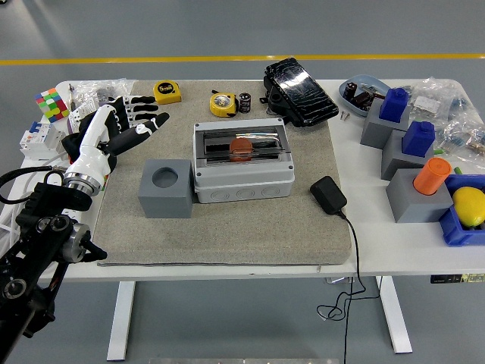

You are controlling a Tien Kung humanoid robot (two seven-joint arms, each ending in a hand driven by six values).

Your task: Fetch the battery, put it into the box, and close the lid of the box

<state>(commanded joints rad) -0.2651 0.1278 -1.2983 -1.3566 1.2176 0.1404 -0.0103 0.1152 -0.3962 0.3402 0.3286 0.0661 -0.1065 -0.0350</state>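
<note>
A grey box stands mid-mat with its clear lid down flat over the top. Through the lid shows an orange round battery lying inside. My left hand, white and black, hovers over the mat's left edge, well left of the box. Its fingers are spread and point right, holding nothing. My right arm does not show.
A grey cube with a round hole sits against the box's left side. A black adapter with its cable lies to the right. Behind are two yellow tape measures, a black pack, and coloured blocks at right.
</note>
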